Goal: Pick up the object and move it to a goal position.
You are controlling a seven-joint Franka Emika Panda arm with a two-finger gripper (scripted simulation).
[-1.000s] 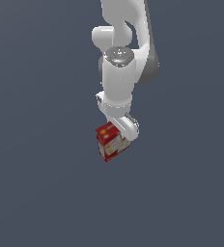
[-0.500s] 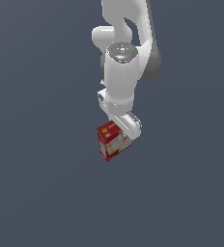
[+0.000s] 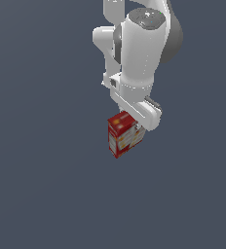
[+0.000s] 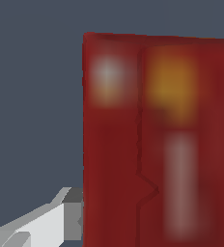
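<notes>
The gripper (image 3: pixel 134 127) is clamped on the box (image 3: pixel 122 135), which hangs below the white arm (image 3: pixel 139 53) against a plain grey-blue background in the exterior view. In the wrist view the box's (image 4: pixel 157 140) red face, with blurred white and yellow patches, fills most of the picture, and one grey finger (image 4: pixel 61 219) presses against its edge.

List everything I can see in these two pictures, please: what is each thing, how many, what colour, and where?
Small rectangular red cardboard box with white and yellow printed panels: one, red, directly under the arm's end, between the fingers; fills the wrist view.
Plain surface: one, dark grey-blue, all around; whether the box touches it cannot be told.
Robot arm: one, white with grey joints, above the box in the exterior view.
Gripper: one, white and grey, closed on the box; one finger shows against the box's side.
</notes>
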